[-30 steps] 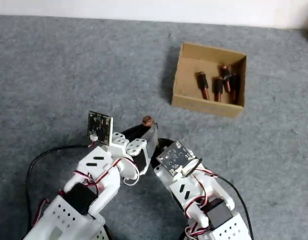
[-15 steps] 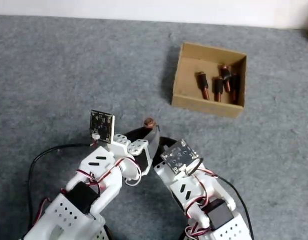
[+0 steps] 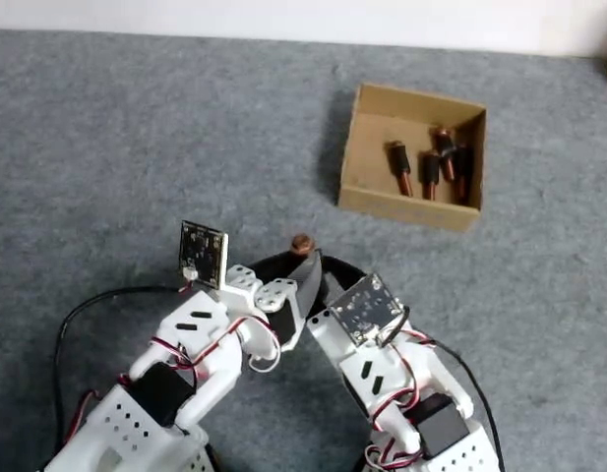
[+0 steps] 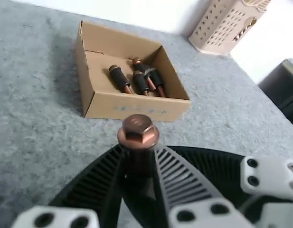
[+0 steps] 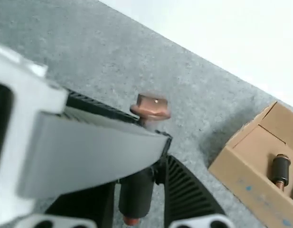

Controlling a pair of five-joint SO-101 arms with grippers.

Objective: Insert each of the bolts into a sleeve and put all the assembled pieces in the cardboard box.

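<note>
Sitting in the cardboard box are a few finished pieces. One more looks nearly made, over the grey counter near the box. The left pincer squeezes the shiny copper bolt under its six-sided head. The right pincer grips the black sleeve, with the bolt tip poking out below. It goes in the box next, I think.

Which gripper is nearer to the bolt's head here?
Left. The left gripper clamps the bolt just under its head; the right gripper holds the sleeve farther down the shank.
</note>
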